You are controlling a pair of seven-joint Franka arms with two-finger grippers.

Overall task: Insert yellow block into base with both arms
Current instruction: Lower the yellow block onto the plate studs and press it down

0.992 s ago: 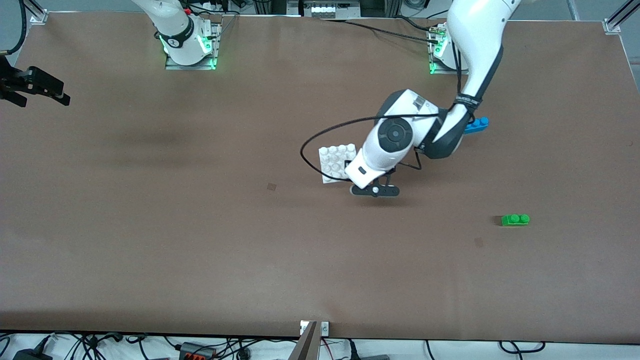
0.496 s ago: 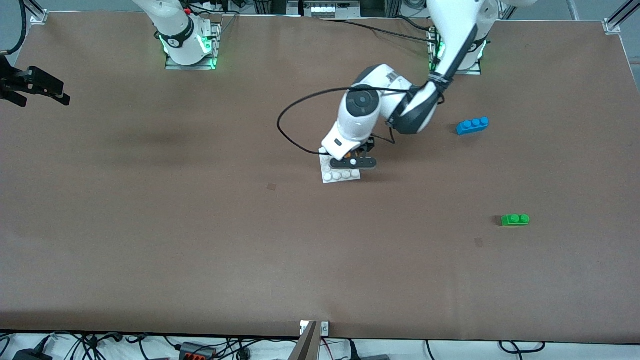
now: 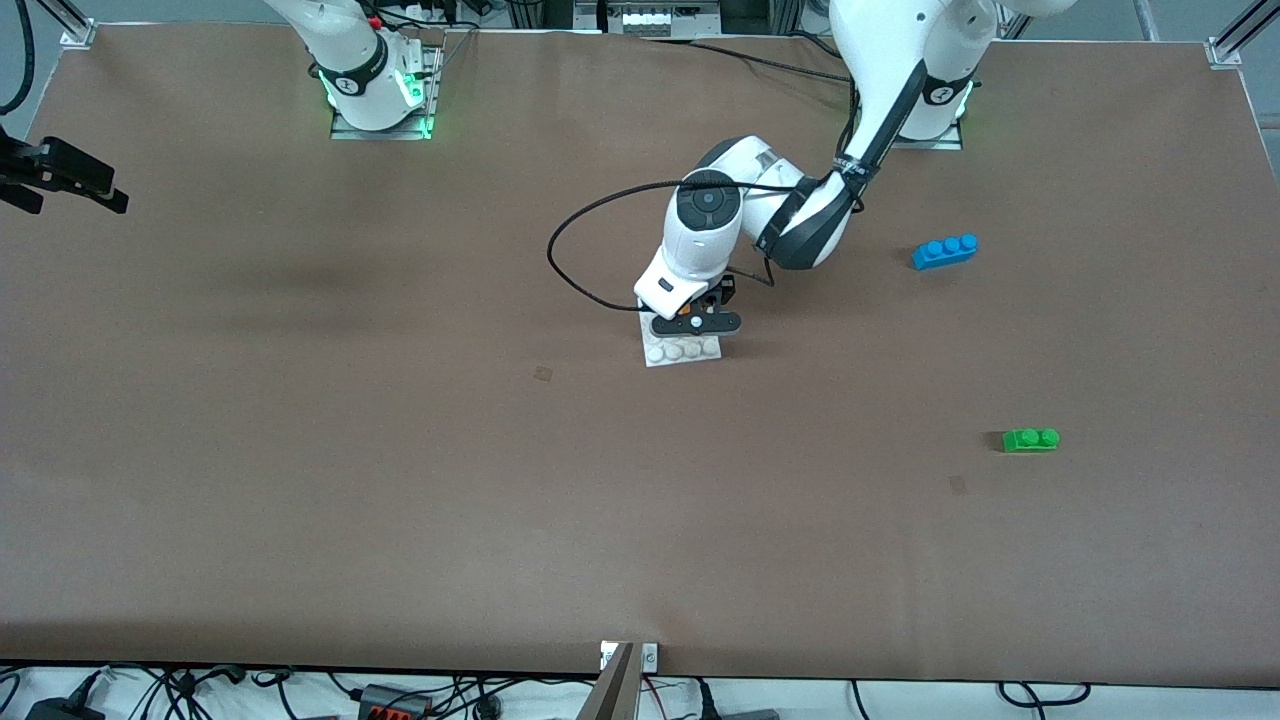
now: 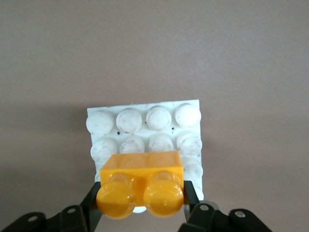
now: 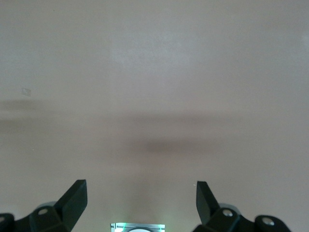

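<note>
My left gripper (image 3: 697,322) is shut on the yellow block (image 4: 141,179), an orange-yellow brick with two studs, and holds it over the white studded base (image 3: 683,352). In the left wrist view the block sits between the black fingers (image 4: 94,205) and covers part of the base (image 4: 145,121). I cannot tell whether block and base touch. In the front view the block is almost hidden under the hand. My right gripper (image 3: 75,185) is open and empty, waiting at the right arm's end of the table; in its wrist view (image 5: 141,193) bare table shows, with a piece of a metal mount at the bottom edge.
A blue three-stud brick (image 3: 945,250) lies toward the left arm's end of the table. A green two-stud brick (image 3: 1031,439) lies nearer the front camera than the blue one. A black cable (image 3: 580,285) loops off the left wrist beside the base.
My left gripper has moved with the yellow block away from the front camera, from beside the base to over it. The right gripper has shifted only slightly.
</note>
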